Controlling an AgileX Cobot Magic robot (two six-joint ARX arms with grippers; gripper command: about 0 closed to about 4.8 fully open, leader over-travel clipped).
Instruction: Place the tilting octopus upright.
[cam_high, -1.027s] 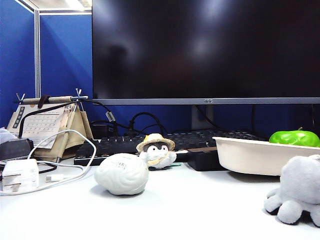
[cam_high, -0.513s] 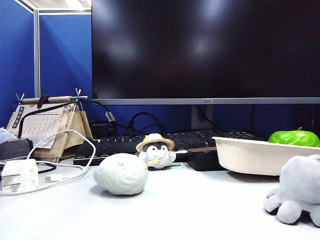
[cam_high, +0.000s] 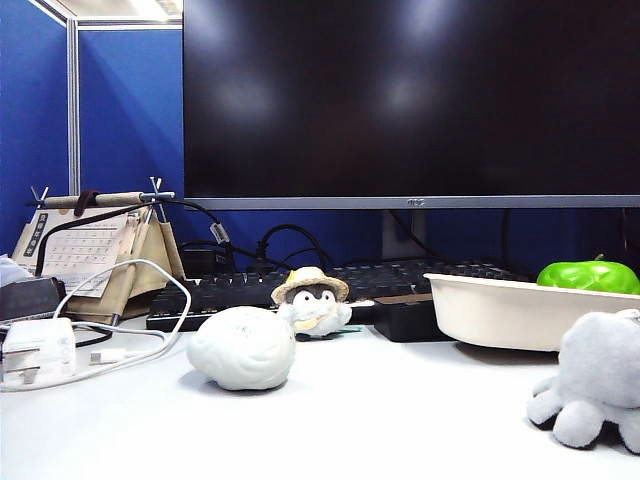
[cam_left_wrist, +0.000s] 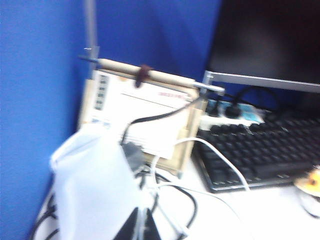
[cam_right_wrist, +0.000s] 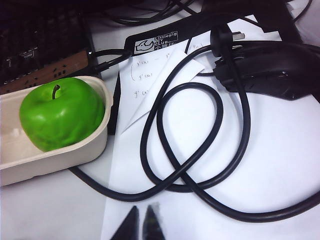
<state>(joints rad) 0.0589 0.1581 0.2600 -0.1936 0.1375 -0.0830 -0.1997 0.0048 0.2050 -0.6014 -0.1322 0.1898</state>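
A white bench (cam_high: 380, 420) is sitting in front of a blue partition wall and a large dark monitor (cam_high: 410, 100). The grey plush octopus (cam_high: 595, 385) is resting at the lower right edge of the exterior view, rounded head above stubby tentacles, partly cut off by the frame. Neither tool is showing in that view, so the octopus's distance from them cannot be told. The left tool (cam_left_wrist: 139, 227) is appearing only in its wrist view, tips pressed together, pointing at a calendar stand (cam_left_wrist: 142, 117) and tangled cables. The right tool (cam_right_wrist: 141, 222), tips nearly together and holding nothing, is hanging over white paper (cam_right_wrist: 200, 150) and a looped black cable (cam_right_wrist: 200, 145). A black label there is reading "Littlepig CLUB" (cam_right_wrist: 156, 42). A green apple (cam_right_wrist: 62, 114) is lying in a cream tray (cam_right_wrist: 55, 160).
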